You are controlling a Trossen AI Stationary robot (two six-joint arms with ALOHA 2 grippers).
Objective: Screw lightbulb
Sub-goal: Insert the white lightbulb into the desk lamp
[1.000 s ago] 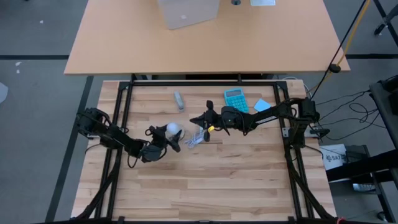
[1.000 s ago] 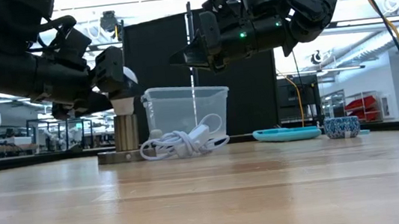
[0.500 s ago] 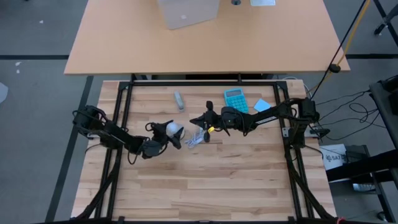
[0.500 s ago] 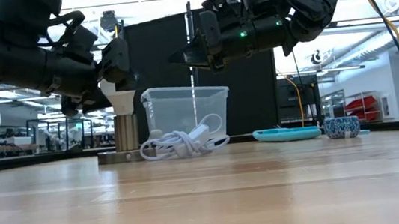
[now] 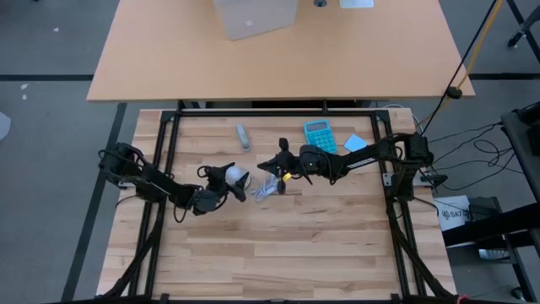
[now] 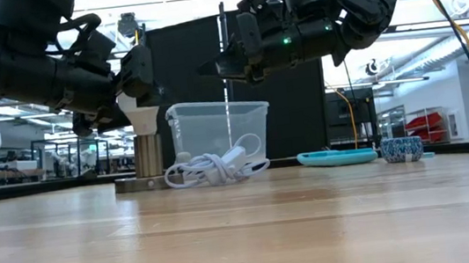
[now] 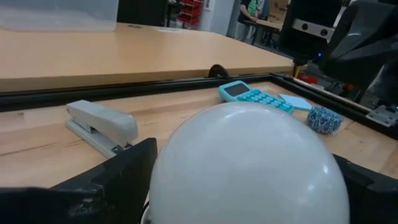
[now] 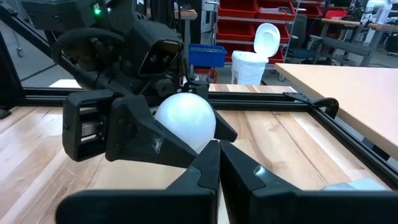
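The white lightbulb (image 5: 234,176) stands upright with its narrow end in a grey metal socket (image 6: 148,155) on a round base (image 6: 137,184), mid-table. My left gripper (image 5: 231,182) is shut on the bulb's rounded head (image 7: 249,162). My right gripper (image 5: 268,163) is shut and empty. It hangs in the air just right of the bulb, above the white coiled cable (image 6: 212,168), which lies on the table beside the base. My left gripper pinches the bulb's rounded head between its two fingers (image 7: 118,180), one on each side. It comes in roughly level from the table's left. The bulb stays upright, its neck (image 6: 143,117) down in the socket.
A grey stapler (image 5: 243,135), a teal calculator (image 5: 320,135) and a blue pad (image 5: 355,143) lie toward the far edge. A clear plastic box (image 6: 219,129) shows behind the cable in the low view. A black frame (image 5: 253,113) borders the table.
My left gripper has turned about the bulb's head and shifted slightly toward the table's far edge. One finger now covers the head in the low view, where it showed white before. The bulb stays upright on the socket.
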